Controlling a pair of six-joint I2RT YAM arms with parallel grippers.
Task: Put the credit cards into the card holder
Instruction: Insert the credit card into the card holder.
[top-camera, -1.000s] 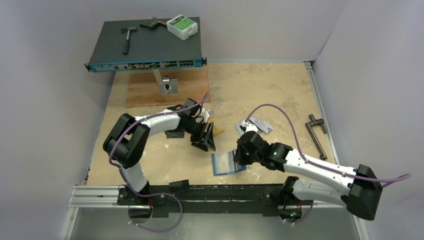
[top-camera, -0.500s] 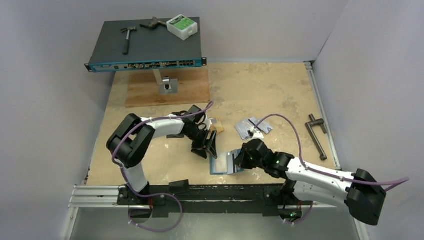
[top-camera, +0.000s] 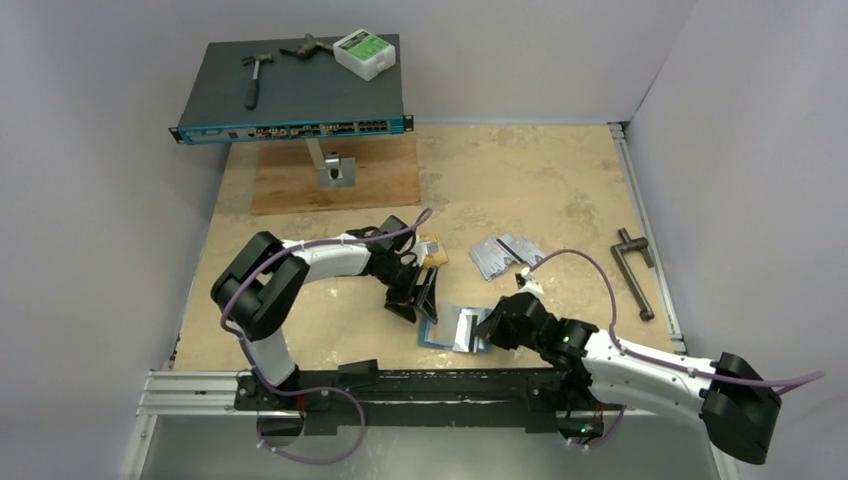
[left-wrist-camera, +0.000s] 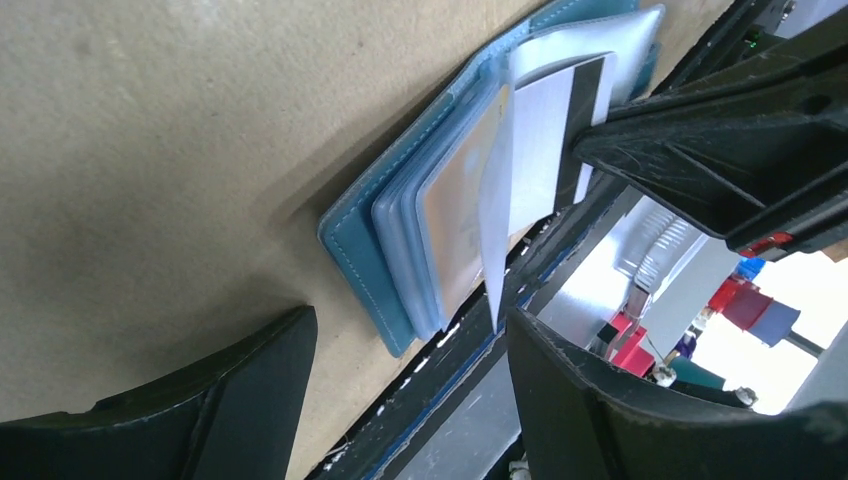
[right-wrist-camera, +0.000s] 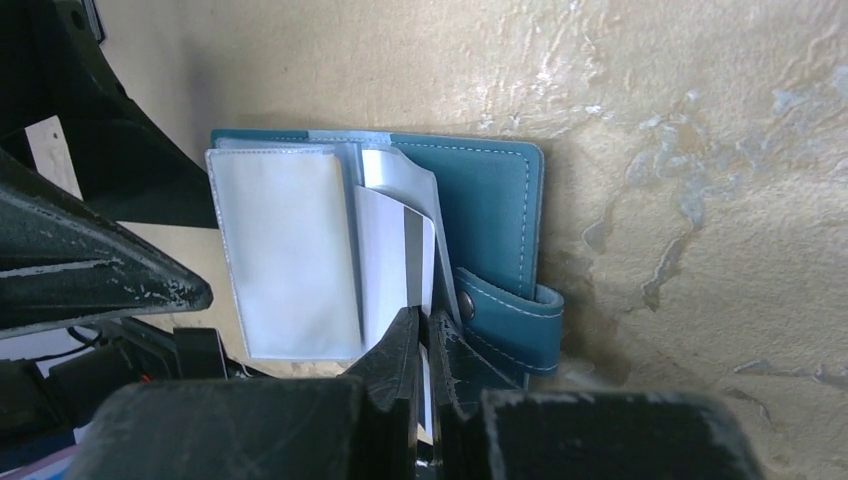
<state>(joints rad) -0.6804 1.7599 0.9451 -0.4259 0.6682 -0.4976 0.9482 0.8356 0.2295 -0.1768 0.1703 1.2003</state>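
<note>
The teal card holder (top-camera: 448, 328) lies open near the table's front edge, its pale pockets up. My right gripper (top-camera: 492, 327) is shut on a white card with a dark stripe (right-wrist-camera: 395, 250), whose far end is tucked among the holder's pockets (right-wrist-camera: 490, 200) next to the snap stud (right-wrist-camera: 466, 305). My left gripper (top-camera: 422, 300) is open at the holder's left edge. In the left wrist view the holder (left-wrist-camera: 370, 235) shows an orange card (left-wrist-camera: 460, 200) in a pocket. More silver cards (top-camera: 505, 255) and an orange card (top-camera: 432, 250) lie behind.
A network switch (top-camera: 295, 90) on a stand carries a hammer (top-camera: 255, 75) and a white box (top-camera: 363, 53) at back left, above a wooden board (top-camera: 335, 180). A black crank handle (top-camera: 635, 270) lies right. A metal rail (top-camera: 200, 390) runs along the front edge.
My right gripper has come down and towards the front edge with the striped card, bringing it onto the open holder. My left gripper has shifted slightly towards the holder's left edge.
</note>
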